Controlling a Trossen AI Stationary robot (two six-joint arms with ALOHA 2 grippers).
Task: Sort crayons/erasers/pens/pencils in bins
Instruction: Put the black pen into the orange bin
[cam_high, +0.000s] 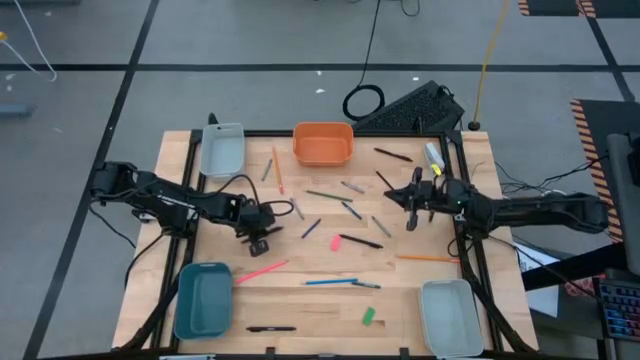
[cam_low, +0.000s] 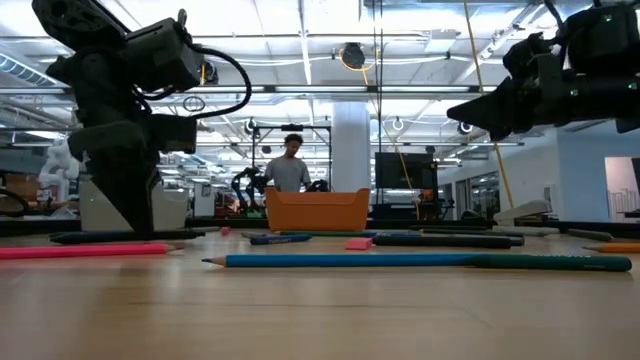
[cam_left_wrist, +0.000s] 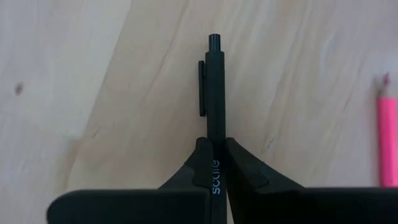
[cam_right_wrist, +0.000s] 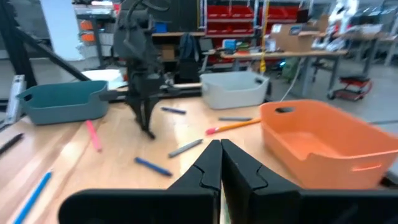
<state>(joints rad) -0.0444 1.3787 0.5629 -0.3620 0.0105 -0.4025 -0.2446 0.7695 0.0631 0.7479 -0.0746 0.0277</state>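
My left gripper (cam_high: 262, 243) stands left of the table's middle, fingers pointing down, shut on a black pen (cam_left_wrist: 214, 93) with a clip. The low view shows its fingertips (cam_low: 148, 228) down at the tabletop. My right gripper (cam_high: 408, 205) hangs shut above the table right of the middle, with nothing seen between its fingers (cam_right_wrist: 211, 163). Pencils, pens and crayons lie scattered between the arms: a pink pencil (cam_high: 260, 270), a blue pencil (cam_high: 330, 282), an orange pencil (cam_high: 428, 258). A pink eraser (cam_high: 335, 241) and a green eraser (cam_high: 368, 316) lie flat on the wood. My left gripper pinches the pen's barrel (cam_left_wrist: 214, 146) between its two fingers, below the clip. The fingers come from above, pointing down, and lie across the pen. The pen's clip end (cam_left_wrist: 213, 43) sticks out level past the fingers, close over the wood; whether it is lifted clear I cannot tell.
Four bins sit near the corners: a pale grey one (cam_high: 222, 150) far left, an orange one (cam_high: 322, 143) far middle, a teal one (cam_high: 203, 298) near left, a pale grey one (cam_high: 450, 315) near right. Another black pen (cam_high: 270, 328) lies by the near edge.
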